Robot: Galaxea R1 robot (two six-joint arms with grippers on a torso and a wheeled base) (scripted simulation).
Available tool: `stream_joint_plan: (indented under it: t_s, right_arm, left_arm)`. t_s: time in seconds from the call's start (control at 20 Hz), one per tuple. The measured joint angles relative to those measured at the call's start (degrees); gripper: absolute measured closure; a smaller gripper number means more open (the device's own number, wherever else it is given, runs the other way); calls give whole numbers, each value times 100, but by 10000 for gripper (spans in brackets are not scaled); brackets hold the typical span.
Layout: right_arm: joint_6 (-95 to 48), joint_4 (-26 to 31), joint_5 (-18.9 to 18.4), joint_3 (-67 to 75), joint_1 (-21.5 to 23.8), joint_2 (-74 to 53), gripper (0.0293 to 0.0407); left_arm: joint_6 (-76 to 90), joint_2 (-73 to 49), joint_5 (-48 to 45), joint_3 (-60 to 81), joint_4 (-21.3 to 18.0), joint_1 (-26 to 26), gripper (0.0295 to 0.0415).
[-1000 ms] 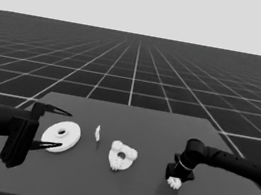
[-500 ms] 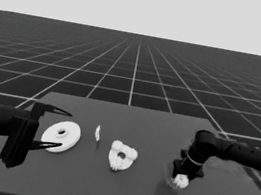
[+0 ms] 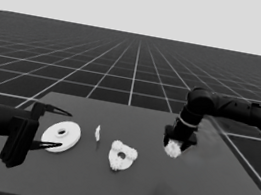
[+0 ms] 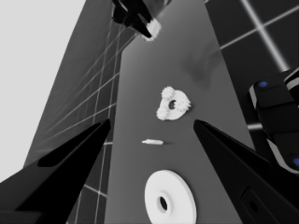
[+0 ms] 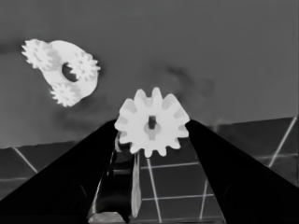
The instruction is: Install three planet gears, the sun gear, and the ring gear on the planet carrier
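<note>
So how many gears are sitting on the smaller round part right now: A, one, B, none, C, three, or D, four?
C: three small gears ring the hole of the smaller round part, while the fourth gear is held between the right gripper's fingers, off to the side of it.

Right gripper (image 3: 174,147) now up off the table with the sun gear (image 3: 172,148) pinched between its fingers, shifted toward 11 o'clock, closer to the smaller round part (image 3: 122,157).
</note>
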Motion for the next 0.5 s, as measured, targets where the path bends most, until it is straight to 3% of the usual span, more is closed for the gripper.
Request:
stream_joint_plan:
  t_s: [0.05, 0.15, 0.45, 0.5]
  right_arm:
    - [370, -11, 34, -745, -15, 1474, 390]
    - [27, -26, 19, -2152, -35, 2840, 390]
    - [-410, -43, -6, -3188, -53, 3512, 390]
    - [-370, -809, 158, -3135, -707, 3498, 390]
  left_arm:
    - [0, 0, 0, 0, 0, 0, 326]
    - [0, 0, 0, 0, 0, 0, 326]
    - [0, 0, 0, 0, 0, 0, 326]
    - [0, 0, 0, 0, 0, 0, 326]
